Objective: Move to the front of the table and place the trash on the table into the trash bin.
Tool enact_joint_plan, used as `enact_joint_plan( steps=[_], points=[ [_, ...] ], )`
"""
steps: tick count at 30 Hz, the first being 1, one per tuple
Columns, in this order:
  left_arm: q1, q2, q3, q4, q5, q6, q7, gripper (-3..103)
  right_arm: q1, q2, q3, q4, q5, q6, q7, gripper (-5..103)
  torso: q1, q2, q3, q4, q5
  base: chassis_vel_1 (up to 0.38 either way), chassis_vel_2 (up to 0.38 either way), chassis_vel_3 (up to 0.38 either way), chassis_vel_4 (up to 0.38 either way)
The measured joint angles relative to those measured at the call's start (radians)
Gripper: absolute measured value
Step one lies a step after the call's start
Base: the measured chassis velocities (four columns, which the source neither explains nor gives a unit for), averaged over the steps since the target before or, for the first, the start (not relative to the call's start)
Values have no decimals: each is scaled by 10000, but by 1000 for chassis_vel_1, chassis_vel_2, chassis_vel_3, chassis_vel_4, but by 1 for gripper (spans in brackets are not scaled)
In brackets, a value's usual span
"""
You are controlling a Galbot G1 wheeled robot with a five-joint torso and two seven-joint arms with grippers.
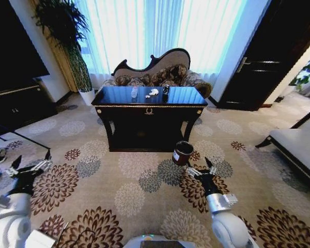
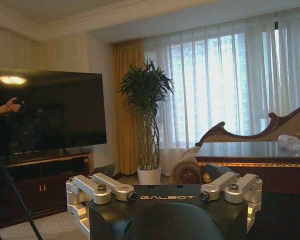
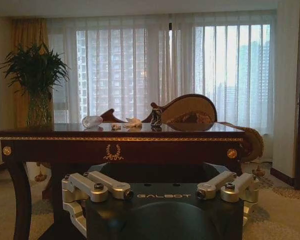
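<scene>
While both arms reach forward, the left gripper (image 1: 32,164) and the right gripper (image 1: 200,170) carry nothing, fingers spread; the step I judge in hand is the drive up to the table (image 1: 149,107). Best to come in square on its gold-trimmed front and steer off the trash bin (image 1: 182,153), which stands on the floral carpet (image 1: 129,181) just ahead of the right gripper. On the glossy top lie the bottle (image 1: 134,92), paper bits (image 1: 153,92) and a dark can (image 1: 166,91); behind are a sofa (image 1: 160,70) and bright curtains (image 1: 155,26)
</scene>
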Motion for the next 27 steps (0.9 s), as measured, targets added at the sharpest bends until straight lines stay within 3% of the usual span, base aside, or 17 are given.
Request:
enact_joint_plan(
  steps=[4,11,19,27],
  points=[
    [95,-174,62,-268,-8,-29,11,100,239,169,146,-31,26,-106,-17,100,1,0,0,1,3,0,0,0,0],
    [14,52,-27,-138,-684,156,34,100,148,388,359,260,1516,-217,-23,100,0,0,0,-1,2,0,0,0,0],
    [-55,69,104,-301,-988,246,56,100,222,500,453,370,1669,-22,-58,100,0,0,0,-1,4,0,0,0,0],
    [19,-23,11,-498,-844,-67,233,100,221,851,639,575,1589,-18,-179,100,0,0,0,0,2,0,0,0,0]
  ],
)
